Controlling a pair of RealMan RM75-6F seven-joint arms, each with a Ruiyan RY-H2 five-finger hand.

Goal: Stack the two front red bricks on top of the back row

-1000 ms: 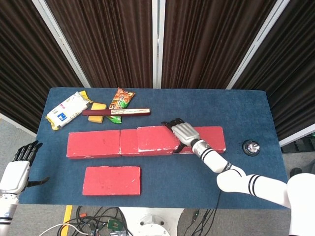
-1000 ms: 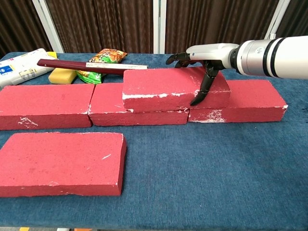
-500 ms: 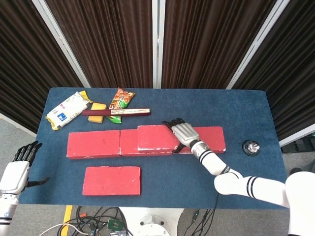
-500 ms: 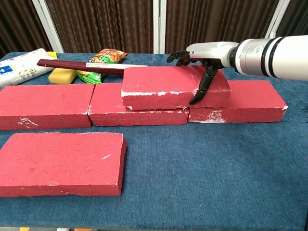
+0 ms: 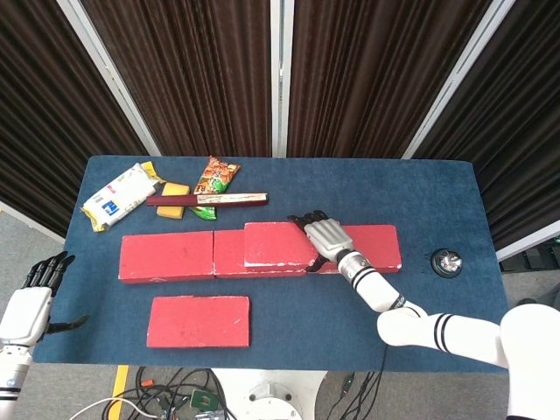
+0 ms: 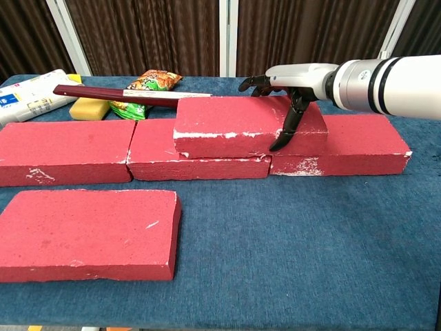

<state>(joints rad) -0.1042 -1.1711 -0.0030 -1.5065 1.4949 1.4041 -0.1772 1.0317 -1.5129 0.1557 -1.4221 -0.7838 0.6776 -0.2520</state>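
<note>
Stacked brick (image 6: 241,127): red, lying flat on top of the back row (image 6: 89,155), bridging the joint between the middle and right bricks; its long axis runs left to right across the worktop (image 6: 289,255).
Right robot hand (image 6: 289,93): draped over the stacked brick's right end, fingers across the top, thumb down the front face, gripping that end.
Remaining front brick (image 5: 199,321): flat near the front edge on the left side, well apart from the right robot hand, long axis also left to right.
Left robot hand (image 5: 37,293): off the worktop's left front corner, fingers apart, holding nothing.
Key relation: the remaining brick lies nearer the left robot hand, to that hand's right.
Likely next: release the stacked brick, then fetch the front one.
</note>
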